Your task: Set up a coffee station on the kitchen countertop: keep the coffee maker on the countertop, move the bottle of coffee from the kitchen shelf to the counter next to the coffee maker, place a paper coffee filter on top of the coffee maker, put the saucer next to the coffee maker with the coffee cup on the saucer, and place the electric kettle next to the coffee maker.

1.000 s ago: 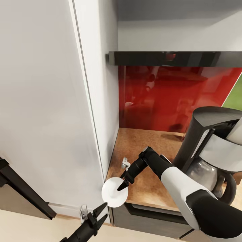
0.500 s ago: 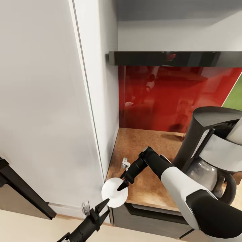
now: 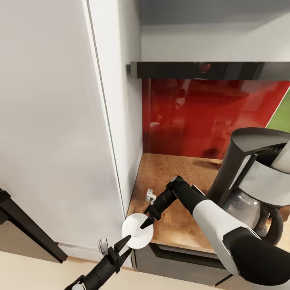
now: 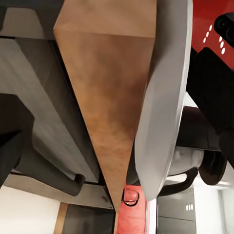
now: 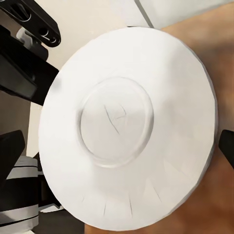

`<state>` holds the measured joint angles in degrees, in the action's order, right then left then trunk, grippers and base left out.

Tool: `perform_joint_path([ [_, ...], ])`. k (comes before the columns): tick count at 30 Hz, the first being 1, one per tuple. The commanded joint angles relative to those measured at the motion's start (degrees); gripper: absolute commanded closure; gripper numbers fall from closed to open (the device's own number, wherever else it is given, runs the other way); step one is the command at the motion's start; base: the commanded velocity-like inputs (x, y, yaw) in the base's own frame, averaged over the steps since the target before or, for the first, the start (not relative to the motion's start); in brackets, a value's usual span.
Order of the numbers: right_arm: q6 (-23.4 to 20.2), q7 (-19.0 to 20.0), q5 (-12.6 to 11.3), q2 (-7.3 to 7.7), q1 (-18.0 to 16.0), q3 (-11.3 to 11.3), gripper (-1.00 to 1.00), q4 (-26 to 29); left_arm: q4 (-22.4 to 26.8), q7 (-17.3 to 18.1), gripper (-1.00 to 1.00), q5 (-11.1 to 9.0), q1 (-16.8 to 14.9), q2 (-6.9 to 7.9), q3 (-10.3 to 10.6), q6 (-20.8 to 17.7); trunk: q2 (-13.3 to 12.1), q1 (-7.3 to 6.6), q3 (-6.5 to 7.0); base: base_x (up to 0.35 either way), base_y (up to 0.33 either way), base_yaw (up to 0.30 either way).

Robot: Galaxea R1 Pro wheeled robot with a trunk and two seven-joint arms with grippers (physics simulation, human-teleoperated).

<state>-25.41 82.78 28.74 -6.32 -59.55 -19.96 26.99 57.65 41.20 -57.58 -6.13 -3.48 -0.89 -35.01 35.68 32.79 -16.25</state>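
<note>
A white saucer juts out over the front left corner of the brown countertop. My right gripper reaches down onto it from the right and is open over the saucer. The right wrist view looks onto the saucer's face, with one dark fingertip at its rim. My left gripper hangs open just below the saucer's lower rim, its tips close to it. In the left wrist view the saucer's edge runs beside the counter's edge. The black coffee maker stands on the counter to the right.
A tall white cabinet side walls the counter on the left. A dark shelf hangs above a glossy red backsplash. A small grey fitting is part of my left gripper.
My left gripper has risen and moved right, bringing its open tips up to the saucer's lower rim. The right arm and the saucer have stayed put.
</note>
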Motion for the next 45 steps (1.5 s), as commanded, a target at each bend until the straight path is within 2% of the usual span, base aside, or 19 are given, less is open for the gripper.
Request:
perform_joint_path([
  [1, -0.6, 0.27, 0.26, -0.01, -0.03, 0.01, -1.0, 0.08, 0.01, 0.02, -1.0, -0.25, -0.05, -0.03, -0.09, -0.41, 0.07, 0.02, -0.09, 0.0, 0.0, 0.0],
  [20, -0.6, 0.27, 0.27, -0.01, -0.03, 0.01, -1.0, 0.08, -0.17, -0.06, -1.0, -0.25, -0.19, -0.21, -0.08, -0.41, 0.07, 0.02, -0.09, 0.0, 0.0, 0.0],
  [21, -0.6, 0.27, 0.27, -0.01, -0.03, 0.01, -1.0, 0.08, -0.17, -0.06, 1.0, -0.25, -0.19, -0.21, -0.08, -0.41, 0.07, 0.02, -0.09, 0.0, 0.0, 0.0],
  [45, -0.62, 0.27, 0.36, 0.01, -0.03, 0.01, -1.0, 0.25, -0.17, -0.06, 1.0, -0.25, -0.2, -0.18, -0.11, -0.4, 0.07, 0.02, -0.09, 0.0, 0.0, 0.0],
])
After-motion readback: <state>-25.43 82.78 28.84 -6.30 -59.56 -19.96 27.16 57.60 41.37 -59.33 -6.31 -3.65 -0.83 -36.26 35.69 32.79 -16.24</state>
